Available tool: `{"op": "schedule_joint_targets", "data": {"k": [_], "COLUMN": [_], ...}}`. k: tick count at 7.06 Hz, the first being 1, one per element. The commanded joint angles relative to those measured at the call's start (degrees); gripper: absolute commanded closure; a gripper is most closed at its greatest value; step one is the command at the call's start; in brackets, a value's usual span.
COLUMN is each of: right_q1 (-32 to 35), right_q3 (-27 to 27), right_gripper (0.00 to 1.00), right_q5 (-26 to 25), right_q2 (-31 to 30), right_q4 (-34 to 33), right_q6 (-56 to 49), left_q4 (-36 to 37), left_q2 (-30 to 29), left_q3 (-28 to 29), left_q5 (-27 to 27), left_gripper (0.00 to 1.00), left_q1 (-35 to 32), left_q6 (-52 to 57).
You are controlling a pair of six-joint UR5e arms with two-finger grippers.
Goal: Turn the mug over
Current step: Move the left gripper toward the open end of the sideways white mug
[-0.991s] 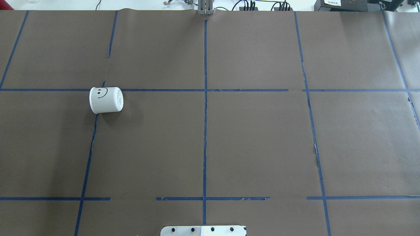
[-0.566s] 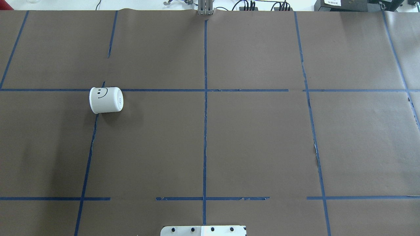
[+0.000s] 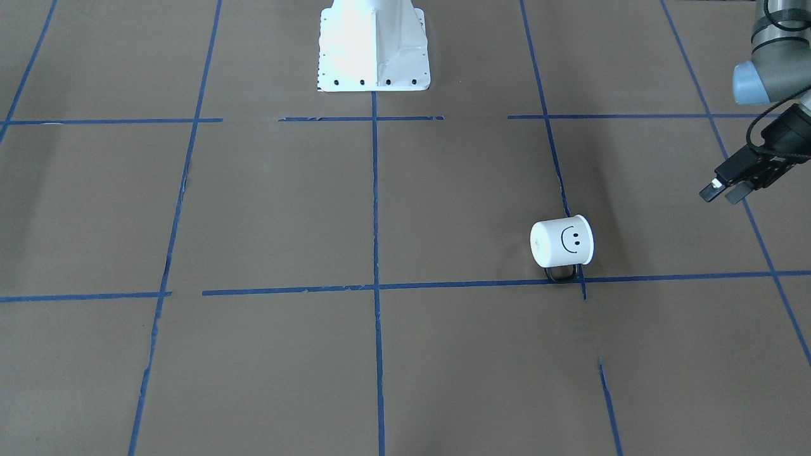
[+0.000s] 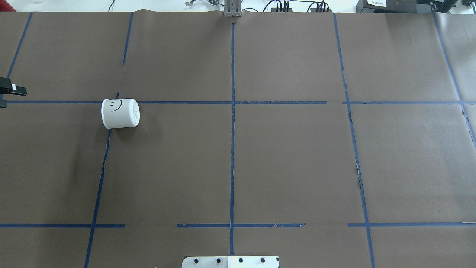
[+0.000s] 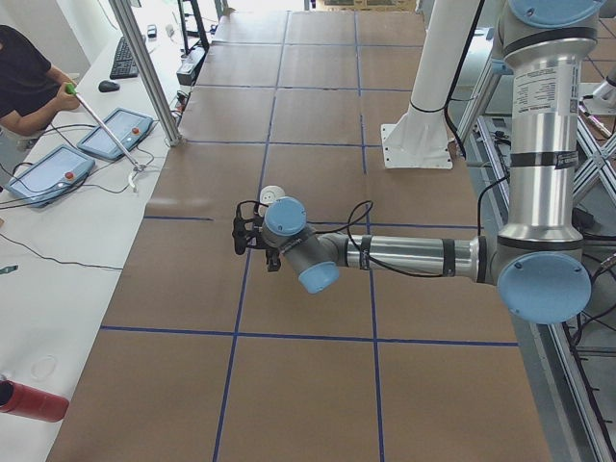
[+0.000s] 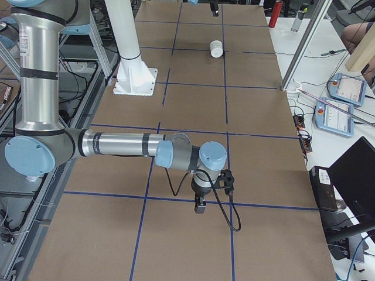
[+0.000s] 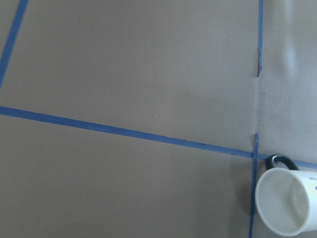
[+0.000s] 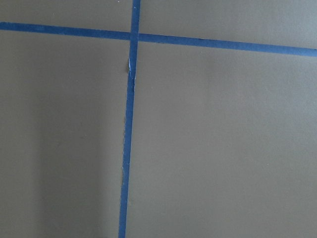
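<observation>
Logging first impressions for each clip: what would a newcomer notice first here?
The eye goes first to the white mug with a smiley face, lying on its side on the brown paper table, in the robot's left half. Next comes the left gripper, open, hovering apart from the mug near the table's left edge, on the side of the mug's open mouth.

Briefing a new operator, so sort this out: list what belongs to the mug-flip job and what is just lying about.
Belongs to the job:
mug, lying on its side
left gripper, open, off to the mug's side

Just lying about:
right gripper, far from the mug
red cylinder
control pendants
keyboard
</observation>
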Motion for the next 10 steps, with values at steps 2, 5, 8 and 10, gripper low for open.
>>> {"op": "schedule_joint_targets", "data": {"k": [2,5,8,10], "right_q1": [0.0,0.0,0.0,0.0], "right_q3": [0.0,-0.1,0.0,0.0], "right_gripper": [0.0,0.0,0.0,0.0], "right_q5": [0.0,0.0,0.0,0.0], "right_q2": [0.0,0.0,0.0,0.0], "right_q4": [0.0,0.0,0.0,0.0], "right_q6": [0.0,0.0,0.0,0.0], "left_q4": [-24.4,-35.2,-43.7,-44.7], "left_q2": [-2.4,-8.6,-8.7,-10.8], "left_q3": [7.0,15.2,16.4,18.9], "left_q5": [11.1,13.3,25.5,25.5], "left_gripper": [0.0,0.0,0.0,0.0], "left_q1": [6.4,12.0,18.2,18.6], "left_q6": [-17.4,-22.3,-35.3,-33.7]}}
